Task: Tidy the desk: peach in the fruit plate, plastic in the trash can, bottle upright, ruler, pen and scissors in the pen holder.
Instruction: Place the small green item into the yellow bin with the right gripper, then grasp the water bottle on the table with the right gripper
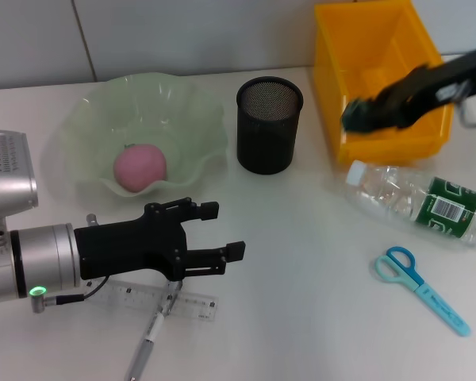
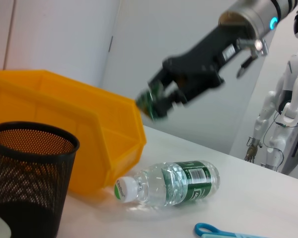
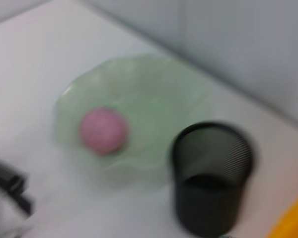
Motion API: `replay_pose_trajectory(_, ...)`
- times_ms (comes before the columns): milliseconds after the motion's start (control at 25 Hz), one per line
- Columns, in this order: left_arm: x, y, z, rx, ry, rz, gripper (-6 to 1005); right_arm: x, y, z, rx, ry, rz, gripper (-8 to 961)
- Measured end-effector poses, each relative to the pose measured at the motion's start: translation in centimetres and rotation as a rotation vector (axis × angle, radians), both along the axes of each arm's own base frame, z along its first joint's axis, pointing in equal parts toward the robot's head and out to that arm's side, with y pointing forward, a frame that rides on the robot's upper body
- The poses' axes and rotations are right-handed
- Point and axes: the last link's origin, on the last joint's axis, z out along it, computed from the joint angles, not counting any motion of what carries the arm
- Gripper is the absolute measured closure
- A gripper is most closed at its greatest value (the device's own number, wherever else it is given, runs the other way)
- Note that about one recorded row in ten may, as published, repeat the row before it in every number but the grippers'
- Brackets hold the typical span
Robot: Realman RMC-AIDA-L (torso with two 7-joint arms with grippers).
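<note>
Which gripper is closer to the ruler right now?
The left gripper. It hovers open just above the ruler and pen at the near edge. The right gripper is far off, over the yellow bin.

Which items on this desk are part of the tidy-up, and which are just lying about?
Task items: peach in fruit plate, mesh pen holder, yellow bin, lying bottle, scissors, ruler, pen.

Just lying about: nothing on the desk; only a white humanoid robot stands in the background.
</note>
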Motion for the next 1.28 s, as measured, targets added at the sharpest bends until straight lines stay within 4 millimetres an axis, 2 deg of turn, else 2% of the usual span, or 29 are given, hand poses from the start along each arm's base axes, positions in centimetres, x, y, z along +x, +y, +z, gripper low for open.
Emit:
replay_pose_trajectory(160, 0.4, 0.1, 0.1, 0.000, -0.006, -0.009, 156, 1.1, 0.8, 3.1, 0.146, 0.041, -0.036, 640)
replay_pose_trajectory(240, 0.5, 0.2, 0.1, -0.001, -0.009, -0.010, 156, 1.6, 1.4, 3.9, 0.214, 0.045, -0.051, 640)
replay_pose_trajectory(480, 0.8, 0.2, 0.1, 0.002, -0.012, -0.019, 156, 3.9, 3.4, 3.7, 0.310, 0.044, -0.115, 638)
replay_pose_trajectory(600, 0.8, 0.3, 0.1, 0.002, -0.013, -0.021, 156, 4.3, 3.9, 3.4, 0.317, 0.045, -0.126, 635)
replay_pose_trajectory(800, 0.9, 0.3, 0.1, 0.000, -0.015, -0.017, 156, 4.3, 4.3, 3.2, 0.328, 0.038, -0.124, 477)
replay_pose_trajectory(1040, 1.1, 0.4, 0.2, 0.003, -0.016, -0.023, 156, 4.1, 4.5, 3.0, 0.324, 0.030, -0.114, 229)
replay_pose_trajectory(1280, 1.1, 0.5, 0.3, 0.004, -0.015, -0.023, 157, 4.0, 4.5, 3.0, 0.325, 0.033, -0.112, 146)
